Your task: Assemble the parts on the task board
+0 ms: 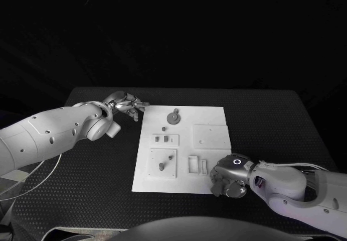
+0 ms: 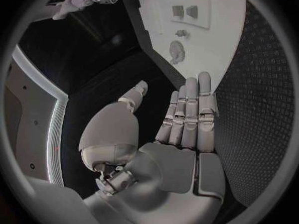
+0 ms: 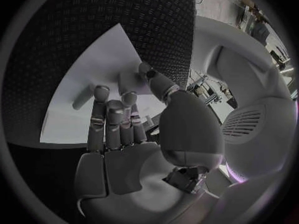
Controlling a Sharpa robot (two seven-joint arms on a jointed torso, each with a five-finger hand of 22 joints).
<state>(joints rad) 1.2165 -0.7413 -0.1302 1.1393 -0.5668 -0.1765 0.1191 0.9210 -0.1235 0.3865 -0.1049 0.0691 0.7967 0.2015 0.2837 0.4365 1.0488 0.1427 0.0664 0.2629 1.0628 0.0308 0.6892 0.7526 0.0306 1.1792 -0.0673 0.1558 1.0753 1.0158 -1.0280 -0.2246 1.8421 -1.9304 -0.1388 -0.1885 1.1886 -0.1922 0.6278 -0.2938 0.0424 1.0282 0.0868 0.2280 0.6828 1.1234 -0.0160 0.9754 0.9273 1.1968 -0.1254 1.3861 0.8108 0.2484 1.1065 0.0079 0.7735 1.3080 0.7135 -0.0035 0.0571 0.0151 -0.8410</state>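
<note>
Left hand (image 1: 124, 104) just off the far left corner of the task board (image 1: 213, 118), fingers straight and apart, holding nothing. Right hand (image 1: 225, 176) at the near right corner, fingers curled around a grey block over the board edge. Risks: a sweep from either hand nudging the unfixed board across the tabletop (image 1: 87, 201); loose parts knocked from their recesses. Count: one board; one round disc part (image 1: 173, 117); roughly six smaller parts (image 1: 165, 138), too small for a firm tally.
</note>
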